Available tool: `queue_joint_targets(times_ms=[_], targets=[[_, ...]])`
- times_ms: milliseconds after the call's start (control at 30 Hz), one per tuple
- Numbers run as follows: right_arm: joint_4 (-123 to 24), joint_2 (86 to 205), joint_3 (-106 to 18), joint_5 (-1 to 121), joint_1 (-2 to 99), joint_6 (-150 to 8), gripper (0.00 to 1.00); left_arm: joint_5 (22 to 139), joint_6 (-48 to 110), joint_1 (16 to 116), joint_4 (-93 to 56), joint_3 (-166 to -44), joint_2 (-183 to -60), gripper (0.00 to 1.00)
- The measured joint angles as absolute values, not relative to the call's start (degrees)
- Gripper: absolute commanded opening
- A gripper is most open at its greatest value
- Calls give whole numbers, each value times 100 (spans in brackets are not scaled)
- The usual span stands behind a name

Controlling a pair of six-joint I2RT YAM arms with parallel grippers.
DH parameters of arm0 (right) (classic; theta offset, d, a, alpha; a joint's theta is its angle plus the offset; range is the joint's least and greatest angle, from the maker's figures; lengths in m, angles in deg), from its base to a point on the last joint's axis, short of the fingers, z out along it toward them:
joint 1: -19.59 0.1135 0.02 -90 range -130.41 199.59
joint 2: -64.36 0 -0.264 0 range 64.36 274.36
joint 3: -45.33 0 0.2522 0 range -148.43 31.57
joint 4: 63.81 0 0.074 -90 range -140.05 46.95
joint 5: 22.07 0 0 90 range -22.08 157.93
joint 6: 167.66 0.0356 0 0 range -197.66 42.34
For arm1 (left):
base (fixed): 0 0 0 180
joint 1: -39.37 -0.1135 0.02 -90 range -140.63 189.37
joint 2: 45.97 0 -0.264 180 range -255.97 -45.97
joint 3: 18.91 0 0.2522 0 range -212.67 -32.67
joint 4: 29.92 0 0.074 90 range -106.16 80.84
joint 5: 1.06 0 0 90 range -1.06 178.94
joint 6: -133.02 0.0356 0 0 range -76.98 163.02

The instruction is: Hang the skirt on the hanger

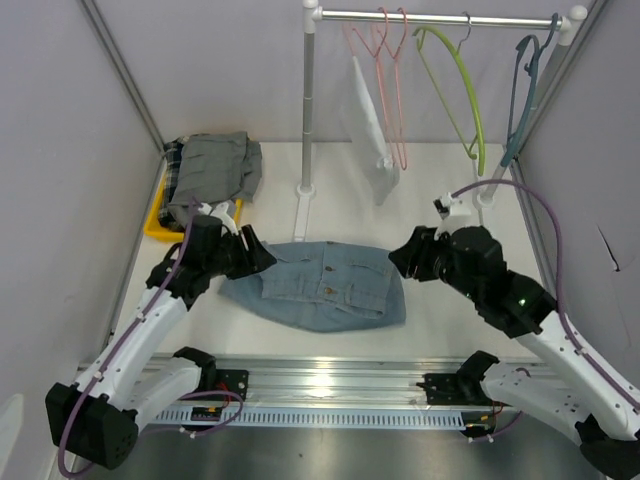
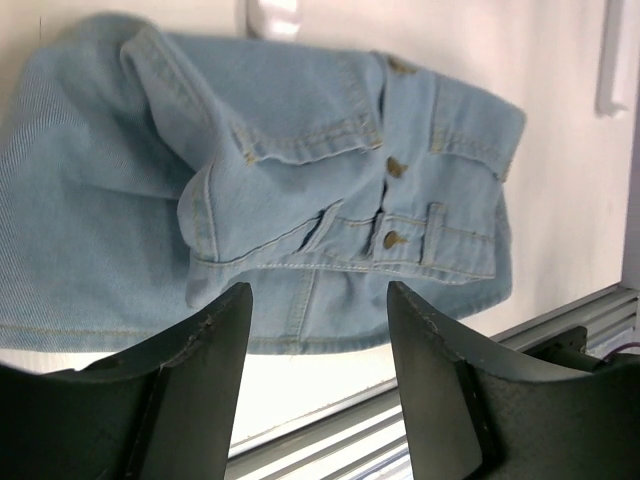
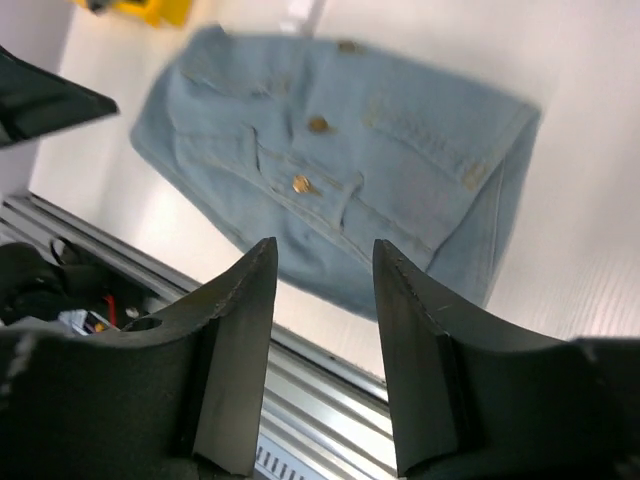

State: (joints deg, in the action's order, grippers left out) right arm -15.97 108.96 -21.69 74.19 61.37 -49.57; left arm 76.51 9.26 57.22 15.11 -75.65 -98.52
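Note:
A light blue denim skirt (image 1: 325,285) with brass buttons lies crumpled on the white table, between the two arms. It shows in the left wrist view (image 2: 300,190) and in the right wrist view (image 3: 340,190). My left gripper (image 1: 262,255) is open and empty at the skirt's left edge; its fingers (image 2: 215,340) frame the hem. My right gripper (image 1: 398,258) is open and empty just off the skirt's right edge; its fingers (image 3: 250,300) are high above the table. Several hangers hang on the rail (image 1: 440,16): pink (image 1: 390,90), green (image 1: 465,90) and blue (image 1: 520,100).
A yellow tray (image 1: 160,225) at the back left holds folded grey and plaid clothes (image 1: 212,172). A white garment (image 1: 375,140) hangs on a pink hanger. The rail's posts (image 1: 308,110) stand behind the skirt. A metal rail (image 1: 330,385) runs along the near table edge.

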Motion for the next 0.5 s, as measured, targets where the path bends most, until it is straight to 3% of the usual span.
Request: queue_joint_targets(times_ms=[167,333,500], targets=[[-1455,11964,-4291,7738,6026,-5510,48,7609,1088,5722,1535,-7875,-9739,62],[-1610,13612,-6763,7696,5154,-6109,45,7531,1191,5722,1603,-7941,-9712,62],[-1732,15031,-8450,7646,4415,-6423,45,7474,1230,5722,1714,-8054,-9719,62]])
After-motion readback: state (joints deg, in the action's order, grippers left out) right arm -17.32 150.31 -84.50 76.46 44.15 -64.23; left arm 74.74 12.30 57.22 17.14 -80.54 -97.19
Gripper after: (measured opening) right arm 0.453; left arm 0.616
